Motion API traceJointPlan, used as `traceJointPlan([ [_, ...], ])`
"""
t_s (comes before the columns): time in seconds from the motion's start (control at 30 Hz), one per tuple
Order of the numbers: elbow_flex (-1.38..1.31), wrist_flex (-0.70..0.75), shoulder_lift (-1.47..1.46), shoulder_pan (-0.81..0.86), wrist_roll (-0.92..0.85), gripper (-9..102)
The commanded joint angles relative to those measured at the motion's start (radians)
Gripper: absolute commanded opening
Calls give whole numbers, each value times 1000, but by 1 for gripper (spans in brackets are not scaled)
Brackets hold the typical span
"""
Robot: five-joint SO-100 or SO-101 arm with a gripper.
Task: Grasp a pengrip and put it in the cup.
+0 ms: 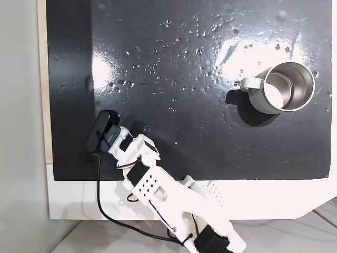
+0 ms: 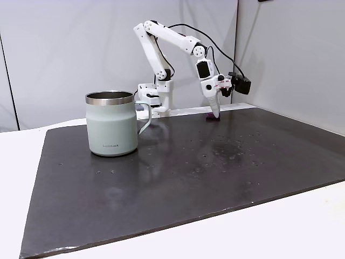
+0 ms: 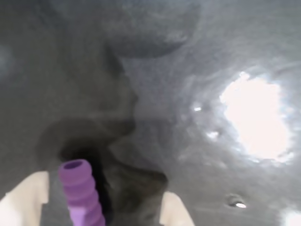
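White plastic arm [image 2: 172, 38], black cables [image 1: 100, 195], black wrist camera [image 2: 241, 84], perforated housing panels

The pengrip [image 3: 80, 195] is a small purple ribbed tube with an open end, seen in the wrist view lying on the dark bench; in a fixed view it is a purple speck [image 2: 211, 117] at the far edge. The cup [image 1: 281, 88] stands upright, well apart, pale grey-green outside, shiny steel inside, with a loop handle.
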Motion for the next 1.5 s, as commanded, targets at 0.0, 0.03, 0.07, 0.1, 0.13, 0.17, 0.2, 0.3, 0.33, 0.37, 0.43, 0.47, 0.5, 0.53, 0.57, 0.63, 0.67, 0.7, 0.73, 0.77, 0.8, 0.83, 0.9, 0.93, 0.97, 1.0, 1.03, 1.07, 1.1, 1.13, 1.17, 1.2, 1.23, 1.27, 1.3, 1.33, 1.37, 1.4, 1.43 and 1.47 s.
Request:
traceJointPlan([
  [0.0,-46,-40,-21,-26,-2,30],
  [0.03,-44,-41,-26,-34,0,30],
  [0.07,-41,-43,-31,-41,5,30],
  [0.1,-40,-44,-34,-49,8,30],
  [0.13,-40,-44,-37,-57,9,30],
  [0.17,-38,-43,-37,-63,9,30],
  [0.2,-37,-37,-37,-69,9,30],
  [0.3,-37,-21,-40,-77,-3,28],
  [0.33,-35,-20,-44,-77,-9,27],
  [0.37,-35,-18,-51,-77,-15,26],
  [0.43,-26,-17,-61,-75,-35,22],
  [0.47,-21,-17,-66,-74,-48,18],
  [0.5,-15,-17,-71,-74,-55,14],
  [0.53,-12,-17,-72,-74,-57,9],
  [0.57,-9,-17,-74,-74,-60,6],
  [0.63,-6,-15,-74,-74,-63,0],
  [0.67,-5,-12,-71,-71,-66,0],
  [0.7,-2,-11,-69,-67,-69,0],
  [0.73,0,-9,-66,-63,-75,0],
  [0.77,5,-9,-61,-60,-75,0],
  [0.8,6,-8,-58,-57,-75,0],
  [0.83,8,-5,-54,-55,-71,0],
  [0.9,-2,-3,-35,-51,-43,0],
  [0.93,-20,8,-29,-48,-28,0],
  [0.97,-54,29,-29,-43,-5,0],
  [1.0,-100,57,-38,-34,23,0],
  [1.03,-150,91,-51,-25,51,0],
  [1.07,-202,123,-60,-14,80,0],
  [1.1,-245,147,-64,0,109,0],
  [1.13,-285,166,-64,15,138,0],
  [1.17,-322,184,-64,31,170,0],
  [1.2,-360,209,-63,49,199,0],
  [1.23,-399,235,-63,67,229,0],
  [1.27,-436,262,-63,89,259,0],
  [1.3,-469,288,-64,114,288,0],
  [1.33,-506,318,-67,141,314,0],
  [1.37,-541,348,-75,172,341,0],
  [1.4,-580,382,-83,206,367,0],
  [1.43,-618,414,-92,245,394,0],
  [1.47,-660,446,-101,288,422,0],
])
